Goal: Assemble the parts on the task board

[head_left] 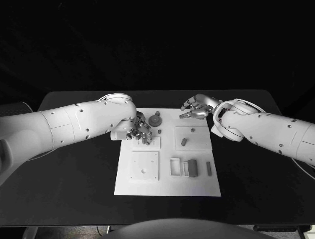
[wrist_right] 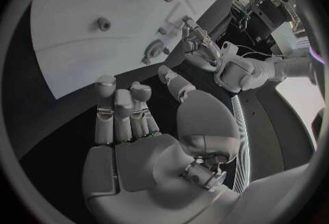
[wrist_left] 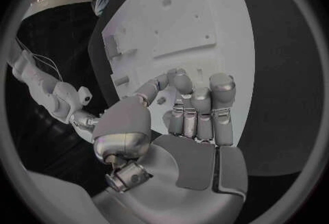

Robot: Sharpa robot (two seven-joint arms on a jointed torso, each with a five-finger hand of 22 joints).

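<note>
Black table (head_left: 71,174), task board (head_left: 168,186), left hand (head_left: 139,132) perhaps empty.

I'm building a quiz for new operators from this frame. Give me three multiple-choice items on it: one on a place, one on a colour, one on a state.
1. Where is the left hand?
A. Over the task board's far left part
B. Off the table
C. At the board's near right corner

2. What colour is the task board?
A. Black
B. White
C. Red

3. In what state is the right hand?
A. Gripping a long bar
B. Pressed flat on the board
C. Holding nothing, fingers apart

Answers: 1 A, the head view shows it above the board's far left area. 2 B, the plate is white on the black table. 3 C, the right wrist view shows an empty palm.
</note>
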